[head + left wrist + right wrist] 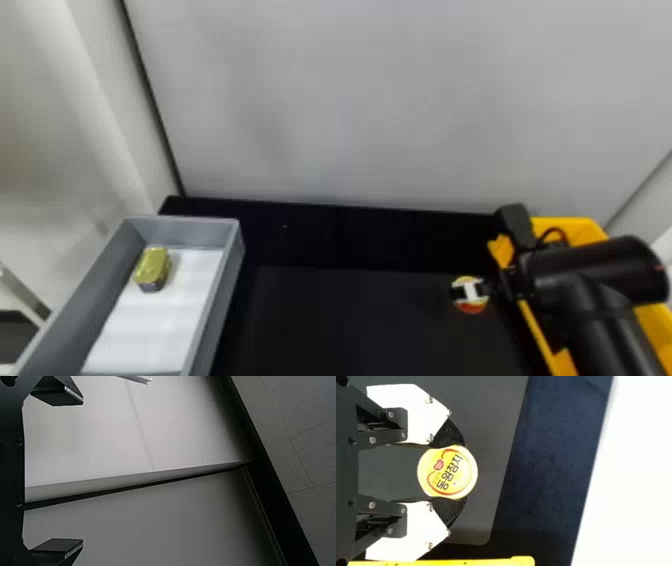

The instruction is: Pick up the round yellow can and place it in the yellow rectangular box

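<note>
- Round yellow can [447,472]: held at the right side of the black table [360,320], just left of the box. Judging progress, grasp is looking done, placing is remaining: lifting over the wall, moving right, lowering, releasing. Can't tell if it's touching the table or hanging above it.
- Can looks: lid is facing up, yellow, pale rim, red curved strokes, small red emblem, dark lettering. Side is showing orange-red toward the near edge in head view.
- Right gripper [455,472]: fingers are standing part open, one can-width apart, pads pressing on opposite sides of the can.
- Yellow rectangular box [575,227]: waiting at far right, right arm [590,280] crossing over it. Can is outside its left wall. Clipping that wall is my main worry.
- Left gripper [75,472]: hanging wide open, holding nothing, parked by a pale wall.
- Grey bin [145,225]: resting at left, holding a gold tin [152,267] on a white sheet [150,325].
</note>
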`<act>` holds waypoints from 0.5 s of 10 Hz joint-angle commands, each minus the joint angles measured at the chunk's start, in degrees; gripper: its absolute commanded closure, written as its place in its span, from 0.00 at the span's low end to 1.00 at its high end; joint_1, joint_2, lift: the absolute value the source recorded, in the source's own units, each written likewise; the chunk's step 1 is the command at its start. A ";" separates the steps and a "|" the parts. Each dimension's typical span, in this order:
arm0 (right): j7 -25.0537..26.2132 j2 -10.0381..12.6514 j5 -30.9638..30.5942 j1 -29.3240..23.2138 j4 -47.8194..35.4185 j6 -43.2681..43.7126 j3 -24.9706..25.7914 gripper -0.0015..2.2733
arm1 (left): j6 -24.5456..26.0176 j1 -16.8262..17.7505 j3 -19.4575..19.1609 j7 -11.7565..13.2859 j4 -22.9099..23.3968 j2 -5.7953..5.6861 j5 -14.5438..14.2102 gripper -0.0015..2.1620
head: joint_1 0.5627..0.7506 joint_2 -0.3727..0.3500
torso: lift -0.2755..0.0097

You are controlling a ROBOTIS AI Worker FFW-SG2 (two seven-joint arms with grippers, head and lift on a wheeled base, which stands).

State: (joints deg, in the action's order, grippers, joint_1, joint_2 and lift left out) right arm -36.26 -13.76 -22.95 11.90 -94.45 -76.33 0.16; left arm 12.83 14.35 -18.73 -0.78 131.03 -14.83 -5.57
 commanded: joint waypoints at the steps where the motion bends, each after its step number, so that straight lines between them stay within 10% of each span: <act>1: -25.99 0.31 -32.10 0.84 -13.74 -12.48 -1.91 0.32 | 0.71 -0.02 0.27 -0.01 0.10 -0.03 -0.05 0.02 | 0.70 0.41 | 0.94; 2: -42.06 0.14 -50.56 2.51 -13.57 -12.22 -2.27 0.32 | 0.89 -0.02 0.36 -0.01 0.10 -0.12 -0.05 0.02 | 0.70 0.41 | 0.94; 5: -42.06 -2.24 -55.93 4.18 -12.07 -10.73 3.62 0.32 | 0.89 -0.11 0.36 -0.01 0.10 -0.30 -0.05 0.02 | 0.70 0.41 | 0.94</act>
State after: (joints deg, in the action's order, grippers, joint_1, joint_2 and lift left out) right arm -77.30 -14.71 -77.73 15.68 -107.57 -88.14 0.28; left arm 13.73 14.33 -18.40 -0.78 131.14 -15.08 -5.63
